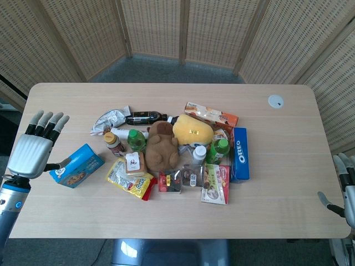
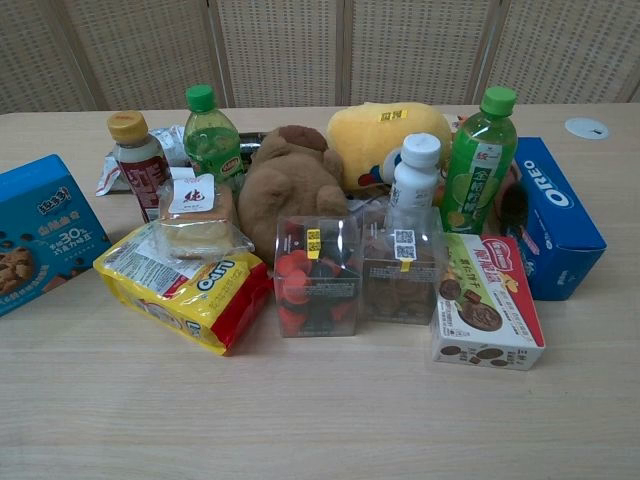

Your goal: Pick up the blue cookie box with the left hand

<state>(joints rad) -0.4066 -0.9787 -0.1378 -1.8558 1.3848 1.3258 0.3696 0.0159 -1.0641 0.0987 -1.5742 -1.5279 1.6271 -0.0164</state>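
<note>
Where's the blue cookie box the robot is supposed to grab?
The blue cookie box lies at the left end of the table in the head view, apart from the snack pile, between the left hand and the yellow snack bag.

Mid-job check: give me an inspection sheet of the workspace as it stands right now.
Surface: light wooden table; a small white disc near the far right corner.
Job's things: blue cookie box lies apart from the pile, at the table's left side.
Clutter: brown plush, yellow plush, two green bottles, Oreo box, yellow snack bag and other packets, bunched mid-table.
Hands: left hand open beside the box, thumb at its near end, not gripping; right hand at the right edge, mostly out of frame.
Cables: a thin dark one on the floor in front of the table.
Surroundings: woven folding screens behind the table.
</note>
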